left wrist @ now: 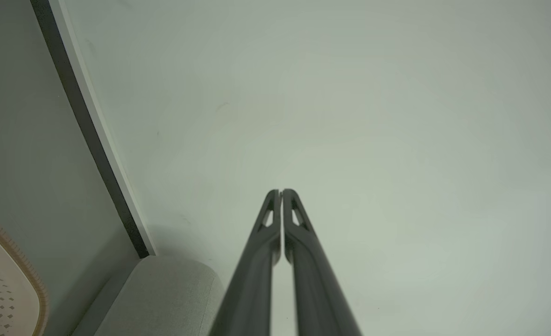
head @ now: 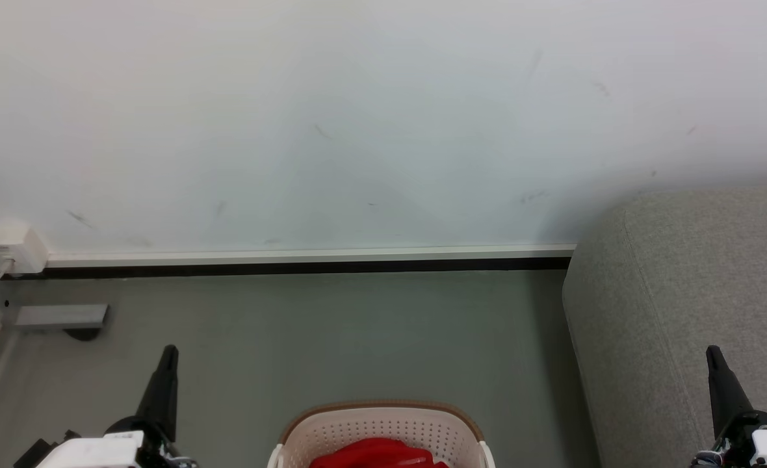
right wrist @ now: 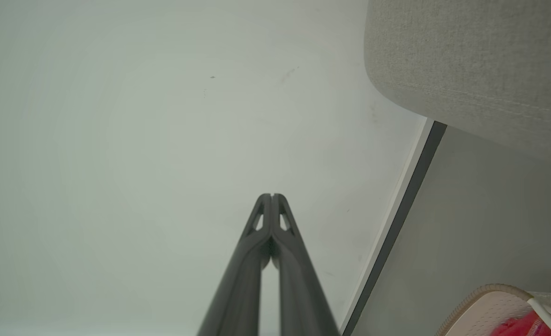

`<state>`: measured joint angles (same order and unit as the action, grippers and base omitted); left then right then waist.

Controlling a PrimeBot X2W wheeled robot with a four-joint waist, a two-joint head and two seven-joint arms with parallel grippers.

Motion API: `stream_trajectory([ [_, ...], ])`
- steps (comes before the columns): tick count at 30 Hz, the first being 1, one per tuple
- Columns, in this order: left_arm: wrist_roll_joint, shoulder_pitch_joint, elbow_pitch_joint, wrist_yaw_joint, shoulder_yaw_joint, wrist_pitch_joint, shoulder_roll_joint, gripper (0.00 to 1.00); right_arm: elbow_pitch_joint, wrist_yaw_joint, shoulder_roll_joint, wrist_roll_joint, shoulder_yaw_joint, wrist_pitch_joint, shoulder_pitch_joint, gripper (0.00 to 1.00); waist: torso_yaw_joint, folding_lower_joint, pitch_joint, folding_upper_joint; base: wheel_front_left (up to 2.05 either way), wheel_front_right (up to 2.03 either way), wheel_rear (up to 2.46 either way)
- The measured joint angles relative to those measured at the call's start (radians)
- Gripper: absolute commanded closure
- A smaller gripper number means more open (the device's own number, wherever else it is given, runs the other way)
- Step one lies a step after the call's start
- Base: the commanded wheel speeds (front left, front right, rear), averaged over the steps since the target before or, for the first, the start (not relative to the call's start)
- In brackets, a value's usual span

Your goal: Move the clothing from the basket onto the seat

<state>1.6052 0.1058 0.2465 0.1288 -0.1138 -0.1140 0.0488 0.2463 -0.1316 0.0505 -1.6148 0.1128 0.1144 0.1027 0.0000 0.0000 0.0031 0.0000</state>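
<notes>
Ahead of us the white wall takes up the most room. It is plain but for faint scuffs, and it meets the grey floor along a skirting strip that is pale above and black below. On our right stands the seat, a light grey fabric sofa with a rounded corner and a stitched seam running down it. Its back end reaches the floor's far edge, where the skirting stops against it. The basket stands on the floor between our two arms, well short of the floor's far edge and near the sofa but apart from it. It is cream-white with perforated walls and a brown rim, and the bottom of the head view cuts off its near part. The clothing lies inside the basket as a bright red heap just below the basket's far wall. Our left gripper points up at the lower left over bare floor, and the left wrist view shows its two dark fingers pressed together at the tips, empty. Our right gripper stands the same way in front of the sofa's side, and the right wrist view shows its jaws together and empty too. At the floor's far left corner a small white box sits on the wall, above a grey metal bracket low by the floor.
</notes>
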Motion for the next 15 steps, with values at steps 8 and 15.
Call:
stream_trajectory([
  [8, 0.000, 0.000, 0.000, 0.000, 0.000, 0.000, 0.000, 1.00, 0.000, 0.000, 0.000, 0.000, 0.000, 0.000, 0.000, 1.00, 0.000, 0.0000, 0.000, 0.0000, 0.00, 0.00, 0.00],
  [15, 0.000, 0.000, 0.000, 0.000, 0.000, 0.000, 0.000, 1.00, 0.000, 0.000, 0.000, 0.000, 0.000, 0.000, 0.000, 1.00, 0.000, 0.0000, 0.000, 0.0000, 0.00, 0.00, 0.00],
])
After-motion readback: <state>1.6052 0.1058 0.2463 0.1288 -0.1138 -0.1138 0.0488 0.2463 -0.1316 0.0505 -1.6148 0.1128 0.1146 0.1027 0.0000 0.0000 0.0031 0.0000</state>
